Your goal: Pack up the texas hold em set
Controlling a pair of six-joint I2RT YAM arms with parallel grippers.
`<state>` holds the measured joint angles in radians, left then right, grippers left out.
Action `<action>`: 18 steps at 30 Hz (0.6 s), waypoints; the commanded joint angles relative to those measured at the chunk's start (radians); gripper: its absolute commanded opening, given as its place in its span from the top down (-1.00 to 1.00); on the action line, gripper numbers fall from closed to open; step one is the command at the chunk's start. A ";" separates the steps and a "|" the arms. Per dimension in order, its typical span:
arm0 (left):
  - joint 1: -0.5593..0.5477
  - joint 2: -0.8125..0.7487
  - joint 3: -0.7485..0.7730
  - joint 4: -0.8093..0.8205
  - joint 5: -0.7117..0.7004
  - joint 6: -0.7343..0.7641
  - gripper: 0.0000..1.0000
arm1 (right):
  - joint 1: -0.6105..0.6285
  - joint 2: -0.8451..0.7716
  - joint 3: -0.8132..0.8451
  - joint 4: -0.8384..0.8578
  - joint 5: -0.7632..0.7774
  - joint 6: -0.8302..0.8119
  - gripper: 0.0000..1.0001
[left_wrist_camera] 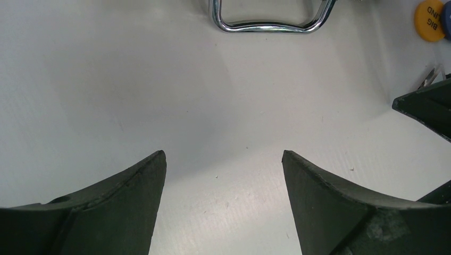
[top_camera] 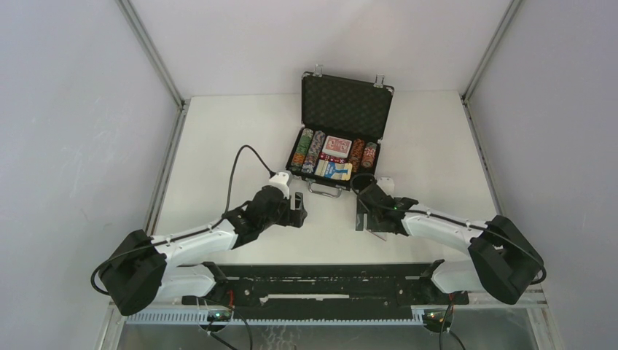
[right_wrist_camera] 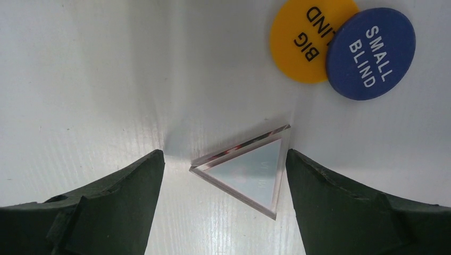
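Observation:
The texas hold em set's black briefcase (top_camera: 347,102) stands open at the table's middle, lid up. Its tray holds rows of poker chips (top_camera: 308,150), red-backed cards (top_camera: 337,145) and a blue card box (top_camera: 335,170). A clear triangle piece (right_wrist_camera: 250,170) lies flat on the table between the fingers of my open right gripper (right_wrist_camera: 224,156), close to the right finger. Just beyond it lie a yellow "BIG BLIND" button (right_wrist_camera: 303,42) and an overlapping blue "SMALL BLIND" button (right_wrist_camera: 370,53). My left gripper (left_wrist_camera: 223,159) hangs open over bare table, short of the silver handle (left_wrist_camera: 268,24).
Both grippers (top_camera: 297,206) (top_camera: 370,222) sit side by side just in front of the case. The right gripper's finger (left_wrist_camera: 425,106) shows at the right edge of the left wrist view. Grey walls enclose the white table (top_camera: 218,146) on three sides.

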<state>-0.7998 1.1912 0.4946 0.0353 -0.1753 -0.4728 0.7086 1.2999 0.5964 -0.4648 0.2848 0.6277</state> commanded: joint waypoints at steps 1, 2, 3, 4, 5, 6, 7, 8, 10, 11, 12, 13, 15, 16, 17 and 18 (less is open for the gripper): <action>-0.003 -0.012 0.057 0.028 0.005 -0.015 -0.69 | 0.048 0.022 0.017 0.013 0.053 0.059 -0.81; -0.003 -0.009 0.059 0.028 0.010 -0.016 -0.69 | 0.057 0.027 0.017 0.006 0.060 0.067 -0.80; -0.003 -0.007 0.059 0.029 0.012 -0.016 -0.69 | 0.064 0.033 0.017 0.002 0.069 0.073 -0.80; -0.003 -0.004 0.059 0.029 0.013 -0.016 -0.69 | 0.070 0.037 0.017 -0.001 0.073 0.078 -0.77; -0.003 -0.003 0.060 0.030 0.015 -0.018 -0.69 | 0.075 0.040 0.017 -0.003 0.076 0.084 -0.74; -0.003 -0.002 0.061 0.031 0.014 -0.019 -0.69 | 0.080 0.043 0.017 -0.006 0.078 0.088 -0.70; -0.003 -0.002 0.061 0.031 0.013 -0.018 -0.69 | 0.086 0.041 0.017 -0.007 0.079 0.090 -0.67; -0.003 -0.001 0.060 0.031 0.012 -0.018 -0.69 | 0.091 0.038 0.016 -0.009 0.080 0.093 -0.64; -0.003 -0.001 0.060 0.031 0.011 -0.017 -0.69 | 0.099 0.028 0.017 -0.013 0.080 0.095 -0.59; -0.003 -0.001 0.061 0.031 0.011 -0.017 -0.69 | 0.100 0.026 0.018 -0.014 0.080 0.095 -0.54; -0.003 -0.001 0.061 0.031 0.012 -0.017 -0.69 | 0.100 0.026 0.017 -0.014 0.081 0.093 -0.48; -0.003 -0.001 0.061 0.031 0.013 -0.018 -0.69 | 0.100 0.027 0.017 -0.015 0.082 0.092 -0.45; -0.003 0.001 0.062 0.031 0.013 -0.018 -0.69 | 0.100 0.026 0.017 -0.017 0.085 0.089 -0.45; -0.003 0.001 0.061 0.031 0.014 -0.018 -0.69 | 0.100 0.024 0.017 -0.019 0.084 0.088 -0.49; -0.003 0.001 0.062 0.031 0.013 -0.018 -0.69 | 0.101 0.019 0.017 -0.021 0.082 0.087 -0.57; -0.003 0.000 0.061 0.031 0.012 -0.017 -0.69 | 0.101 0.015 0.017 -0.020 0.078 0.083 -0.64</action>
<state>-0.7998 1.1915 0.4942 0.0353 -0.1715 -0.4740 0.7994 1.3258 0.5991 -0.4717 0.3840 0.6926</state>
